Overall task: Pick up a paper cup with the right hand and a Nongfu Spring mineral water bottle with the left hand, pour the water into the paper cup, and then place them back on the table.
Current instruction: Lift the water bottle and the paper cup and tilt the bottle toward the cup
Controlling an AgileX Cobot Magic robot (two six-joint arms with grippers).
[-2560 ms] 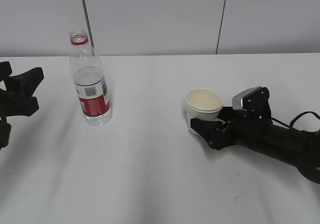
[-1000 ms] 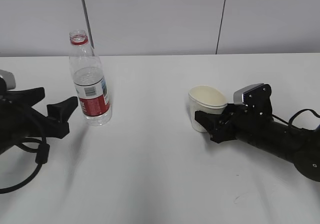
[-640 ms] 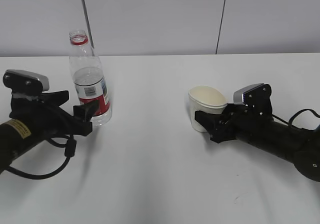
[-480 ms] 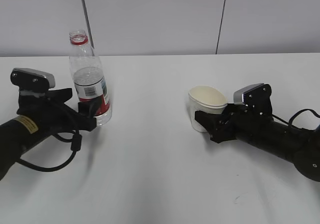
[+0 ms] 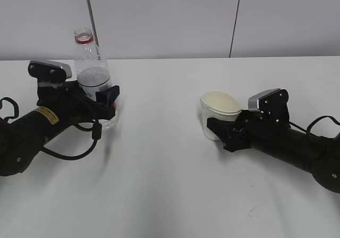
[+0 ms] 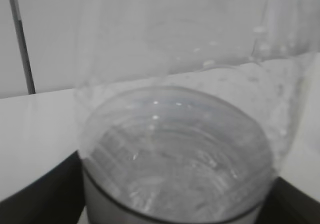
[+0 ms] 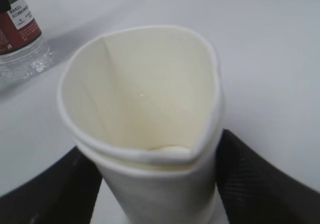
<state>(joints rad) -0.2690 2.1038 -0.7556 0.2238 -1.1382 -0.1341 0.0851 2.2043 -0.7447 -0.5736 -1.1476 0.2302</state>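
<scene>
The paper cup point(image 5: 218, 112), right of the tabletop point(image 5: 170, 185) centre, is clamped by the right end effector point(image 5: 226, 134), its rim squeezed oval. The bottle point(image 5: 93, 78), upright toward the far-left corner, is straddled by the left end effector point(image 5: 98, 102); closure cannot be told.

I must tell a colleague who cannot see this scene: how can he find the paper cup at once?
Look at the white table, right of its middle. The small white paper cup sits in the black right gripper. Unlike the tall clear bottle on the left, it is short, opaque and squeezed oval.
</scene>
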